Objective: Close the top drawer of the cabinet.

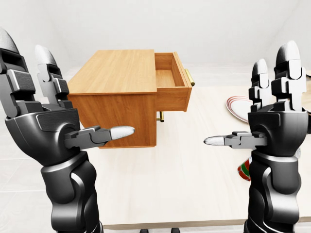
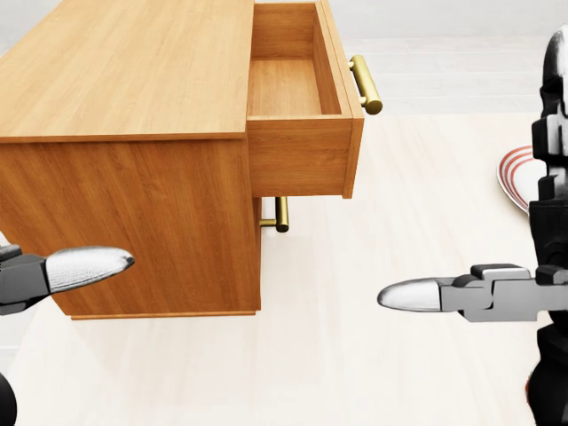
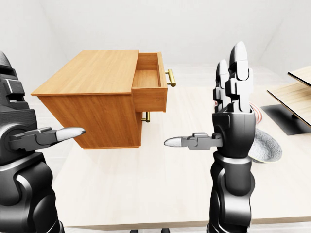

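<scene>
Cabinet (image 2: 133, 133) on desk (image 2: 399, 266), head view's upper left; top drawer (image 2: 302, 98) pulled fully out, brass handle (image 2: 366, 83) facing right. Left hand (image 1: 43, 121) and right hand (image 3: 233, 121) raised, fingers together, holding nothing, apparently readied to push.

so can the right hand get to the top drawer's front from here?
Probably yes. The right hand is open and holds nothing, and bare table lies between it and the top drawer, whose brass handle faces that side.
</scene>
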